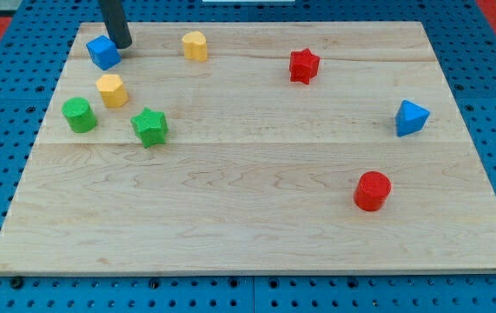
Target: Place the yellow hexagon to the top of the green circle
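Note:
The yellow hexagon (111, 89) lies near the board's upper left, just up and right of the green circle (79, 115), with a small gap between them. My tip (122, 44) is at the view's top left, right next to the blue cube (102, 51) on its upper right side, and above the yellow hexagon. The rod rises out of the view's top.
A green star (150, 127) lies right of the green circle. A yellow heart (195, 45) is at the top, a red star (303, 65) right of it. A blue triangle (411, 117) and a red circle (373, 190) are at the right. The wooden board (256, 226) rests on blue pegboard.

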`<action>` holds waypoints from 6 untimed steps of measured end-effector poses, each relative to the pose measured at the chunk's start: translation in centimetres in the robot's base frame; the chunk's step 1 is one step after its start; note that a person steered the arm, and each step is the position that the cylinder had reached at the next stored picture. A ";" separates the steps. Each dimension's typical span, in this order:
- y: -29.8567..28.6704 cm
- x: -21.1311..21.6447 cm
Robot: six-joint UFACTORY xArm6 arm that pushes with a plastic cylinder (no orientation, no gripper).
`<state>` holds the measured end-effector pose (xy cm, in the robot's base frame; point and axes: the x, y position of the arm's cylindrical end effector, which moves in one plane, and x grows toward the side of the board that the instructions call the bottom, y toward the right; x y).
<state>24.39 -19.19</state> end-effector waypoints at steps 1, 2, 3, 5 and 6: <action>4.3 2.5; 5.7 7.3; 5.6 8.8; -2.8 12.6; -3.2 12.0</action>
